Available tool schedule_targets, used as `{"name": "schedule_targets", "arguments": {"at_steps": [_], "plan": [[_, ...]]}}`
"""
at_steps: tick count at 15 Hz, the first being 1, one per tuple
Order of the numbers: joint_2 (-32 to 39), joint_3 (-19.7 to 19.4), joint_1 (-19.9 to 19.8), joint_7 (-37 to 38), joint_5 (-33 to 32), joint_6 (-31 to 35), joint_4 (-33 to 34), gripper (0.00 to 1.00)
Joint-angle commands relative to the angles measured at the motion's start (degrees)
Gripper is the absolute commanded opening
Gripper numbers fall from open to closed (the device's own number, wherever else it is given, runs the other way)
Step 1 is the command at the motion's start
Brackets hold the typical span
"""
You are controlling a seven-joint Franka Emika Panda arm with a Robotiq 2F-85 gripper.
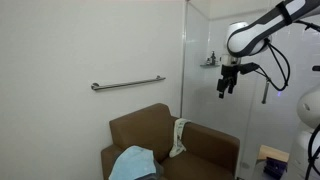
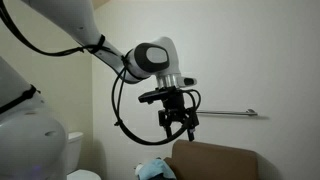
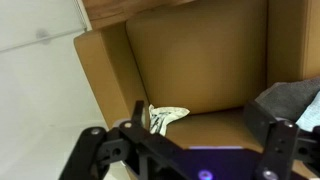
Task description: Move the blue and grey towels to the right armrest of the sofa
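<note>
The brown sofa [image 1: 150, 130] stands low against the wall. A light blue towel [image 1: 131, 161] lies bunched over its left end, with a dark grey edge just below it. The right armrest [image 1: 214, 146] is the broad flat arm at the other end. My gripper [image 1: 228, 84] hangs open high above and to the right of the sofa, holding nothing. In the wrist view the grey towel [image 3: 287, 98] lies at the right edge with a strip of blue towel [image 3: 312, 113] beside it. My gripper [image 3: 200, 135] frames the sofa [image 3: 200, 60] from far above, its jaws wide apart.
A narrow cream cloth [image 1: 179, 136] with greenish marks drapes beside the right armrest, also seen as the cream cloth [image 3: 165, 118]. A metal grab bar [image 1: 127, 83] is fixed to the wall above the sofa. A glass partition [image 1: 210, 60] rises behind the gripper. A small box [image 1: 272, 160] sits at floor level.
</note>
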Motion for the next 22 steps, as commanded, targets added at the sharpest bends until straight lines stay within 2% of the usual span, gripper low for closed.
{"name": "schedule_targets", "arguments": {"at_steps": [1,12,14,18,22], "plan": [[0.04,0.37,-0.36,-0.23,0.31,-0.08,0.08,1.0],[0.04,0.37,-0.36,-0.23,0.31,-0.08,0.08,1.0],[1.88,0.18,0.47,-0.88,0.79,0.45,1.6,1.0],[7.87,0.43,2.44,-3.32,-0.12,2.47,7.62,1.0],[17.98,-0.41,7.96,-12.76,1.6,2.75,17.4,1.0]]}}
